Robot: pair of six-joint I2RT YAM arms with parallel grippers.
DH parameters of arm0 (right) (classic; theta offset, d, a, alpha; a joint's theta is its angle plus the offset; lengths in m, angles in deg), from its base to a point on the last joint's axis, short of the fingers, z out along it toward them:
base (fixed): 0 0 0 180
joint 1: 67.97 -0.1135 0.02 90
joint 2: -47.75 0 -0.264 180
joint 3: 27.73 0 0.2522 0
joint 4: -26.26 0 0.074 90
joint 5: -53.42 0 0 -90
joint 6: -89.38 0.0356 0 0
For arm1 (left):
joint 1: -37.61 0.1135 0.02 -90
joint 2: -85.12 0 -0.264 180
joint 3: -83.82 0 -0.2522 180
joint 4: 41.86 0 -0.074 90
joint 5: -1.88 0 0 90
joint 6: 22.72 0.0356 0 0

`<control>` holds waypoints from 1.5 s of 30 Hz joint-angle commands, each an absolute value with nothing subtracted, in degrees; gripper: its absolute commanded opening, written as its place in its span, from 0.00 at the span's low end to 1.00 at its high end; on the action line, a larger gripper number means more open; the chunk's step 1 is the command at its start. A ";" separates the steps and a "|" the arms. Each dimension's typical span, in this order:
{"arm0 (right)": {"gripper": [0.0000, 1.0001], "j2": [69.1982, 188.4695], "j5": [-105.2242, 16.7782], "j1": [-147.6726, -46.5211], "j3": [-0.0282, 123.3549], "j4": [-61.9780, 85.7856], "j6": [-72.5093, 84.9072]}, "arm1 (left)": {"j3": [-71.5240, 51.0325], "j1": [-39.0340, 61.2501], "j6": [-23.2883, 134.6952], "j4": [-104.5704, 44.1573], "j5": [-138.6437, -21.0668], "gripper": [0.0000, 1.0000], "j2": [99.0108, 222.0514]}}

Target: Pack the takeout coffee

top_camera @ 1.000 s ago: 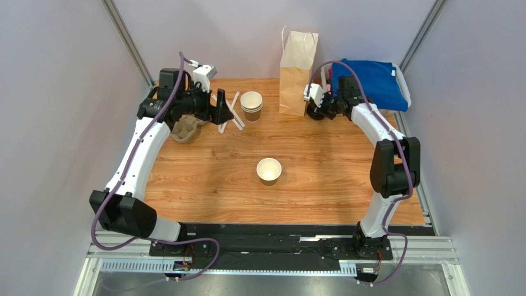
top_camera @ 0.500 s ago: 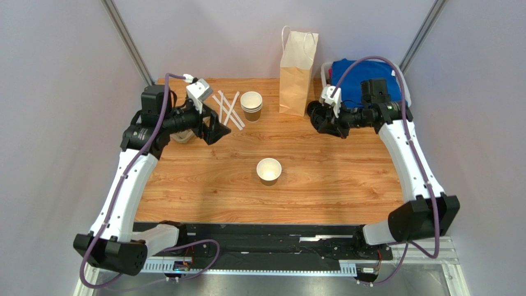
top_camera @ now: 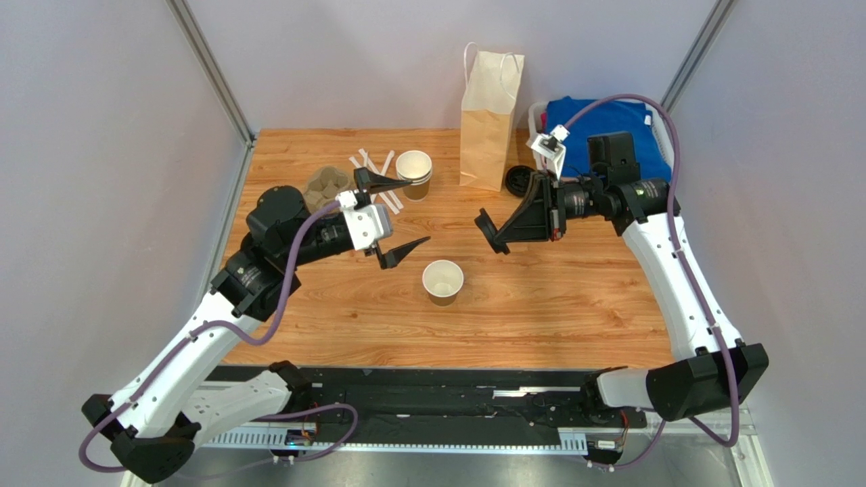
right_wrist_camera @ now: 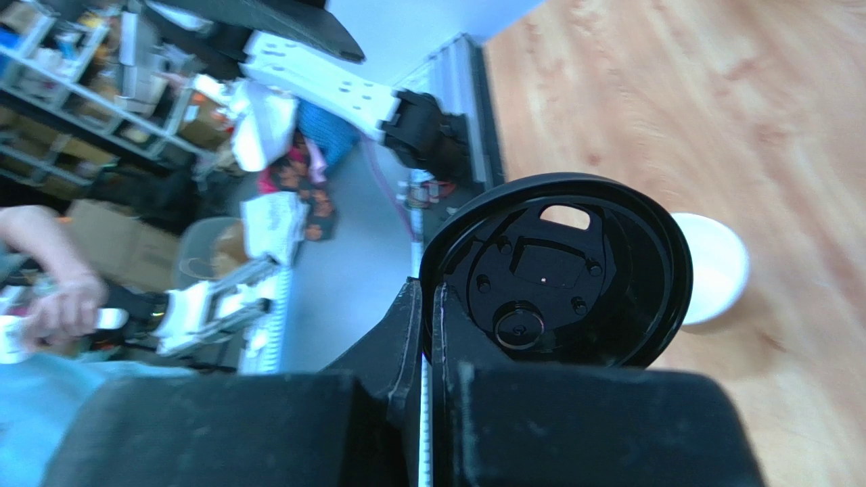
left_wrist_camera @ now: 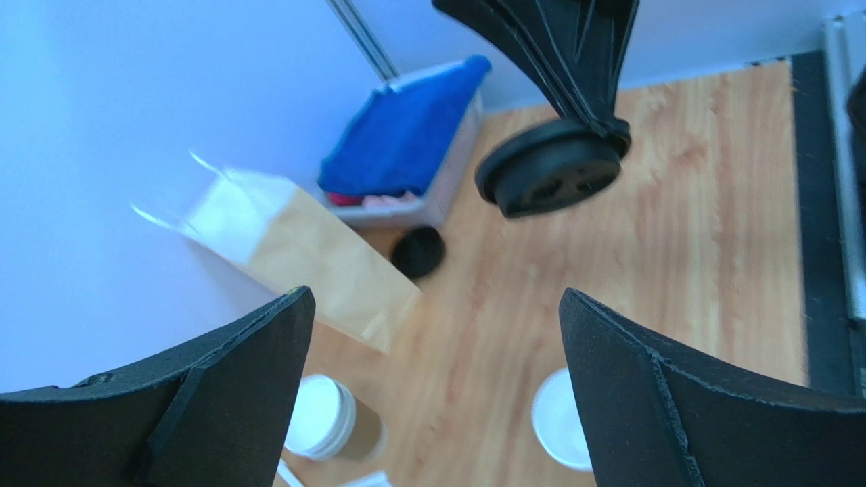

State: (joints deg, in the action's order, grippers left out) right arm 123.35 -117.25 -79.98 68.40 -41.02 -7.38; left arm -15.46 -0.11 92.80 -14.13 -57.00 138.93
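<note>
The small brown kraft paper cup (top_camera: 442, 280) stands upright near the middle of the wooden worktop (top_camera: 569, 304). Its mouth is uncovered and shows a pale cream inside. Its round black plastic lid (right_wrist_camera: 557, 269) is off it, pinched by the rim in the right pincer (top_camera: 496, 223), whose fingers are closed tight on the edge. The lid hangs in the air above the worktop, tilted, its ribbed underside facing the right wrist camera. From above, it sits beyond the cup and a little to its right, apart from it.

The left pincer (top_camera: 401, 213) hovers just to the left of the cup and beyond it, its two black fingers spread wide with nothing between them. Through that gap, the left wrist camera sees the held lid and part of the cup's rim below.

Farther back, a short stack of lidless brown paper cups (top_camera: 414, 172) stands near the worktop's far edge. A few flat white stirrer sticks (top_camera: 378, 170) lie just to its left, and left of them a moulded grey-brown cardboard cup carrier (top_camera: 327, 185). To the stack's right, a tall tan paper bag with handles (top_camera: 490, 117) stands upright. A loose black lid (top_camera: 520, 183) lies flat near the bag's right side. A white bin holding blue cloth (top_camera: 600, 132) sits at the far right corner.
</note>
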 commanded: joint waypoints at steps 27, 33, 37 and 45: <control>0.00 133.36 -130.45 -86.08 87.63 -78.99 -27.95 | -23.62 -14.34 97.34 -34.34 -70.27 0.49 144.45; 0.00 132.66 -130.45 -86.69 87.54 -78.99 -27.95 | -24.58 -14.34 97.17 -34.61 -72.03 0.46 145.15; 0.00 132.22 -130.45 -87.30 87.02 -78.82 -27.95 | -24.49 -14.34 96.90 -34.87 -72.38 0.41 145.59; 0.00 132.04 -130.45 -88.36 86.66 -78.47 -28.04 | -23.18 -14.34 96.37 -34.61 -71.86 0.24 146.30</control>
State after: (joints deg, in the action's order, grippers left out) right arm 133.79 -120.85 -87.70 85.64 -64.80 -27.05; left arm -24.31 -14.18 97.15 -31.94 -72.19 146.01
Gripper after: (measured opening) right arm 0.025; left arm 0.301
